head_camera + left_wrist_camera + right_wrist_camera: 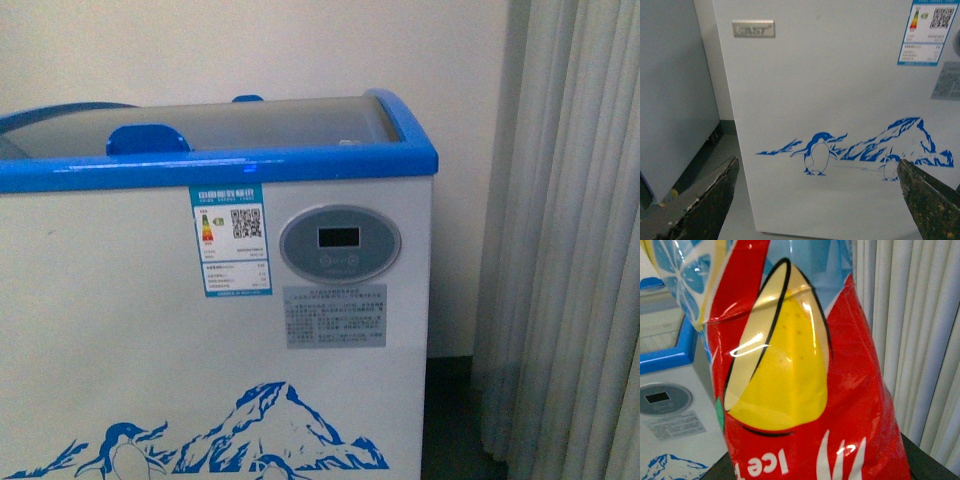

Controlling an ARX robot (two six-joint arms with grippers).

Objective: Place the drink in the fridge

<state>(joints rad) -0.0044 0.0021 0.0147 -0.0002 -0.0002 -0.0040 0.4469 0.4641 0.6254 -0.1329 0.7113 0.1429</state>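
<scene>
The fridge (pixel 150 330) is a white chest cooler with a blue rim, a curved glass top with a blue handle (pixel 147 138), an oval grey display (pixel 340 243) and penguin-and-mountain art low on its front. Neither arm shows in the front view. In the right wrist view the drink (pixel 805 385) fills the picture: a glossy red, yellow and light-blue label, held with my right gripper shut on it, beside the fridge's corner (pixel 665 390). My left gripper (pixel 817 200) is open, low before the fridge's front (pixel 840 90), nothing between its dark fingers (pixel 715 200).
Pale curtains (pixel 570 240) hang right of the fridge, with dark floor (pixel 450 420) between. A plain white cabinet (pixel 670 95) stands beside the fridge in the left wrist view, a narrow floor gap between them. A wall rises behind.
</scene>
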